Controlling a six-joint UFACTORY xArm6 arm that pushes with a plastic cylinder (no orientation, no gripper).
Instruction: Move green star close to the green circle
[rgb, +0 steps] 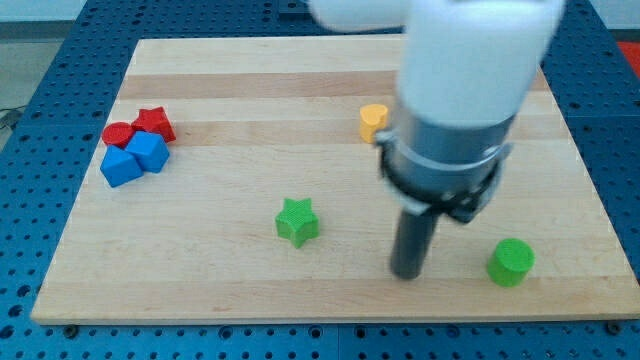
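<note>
The green star (298, 221) lies on the wooden board (200, 280) a little left of the middle, toward the view's bottom. The green circle (511, 262) sits near the bottom right. My tip (406, 273) rests on the board between them, closer to the green circle, about a hand's width right of the star and touching neither block. The arm's white and grey body hides the board above the tip.
A yellow block (373, 121) sits just left of the arm's body, partly hidden. At the view's left a red circle (118, 135), a red star (155, 124) and two blue blocks (148, 152) (121, 167) cluster together.
</note>
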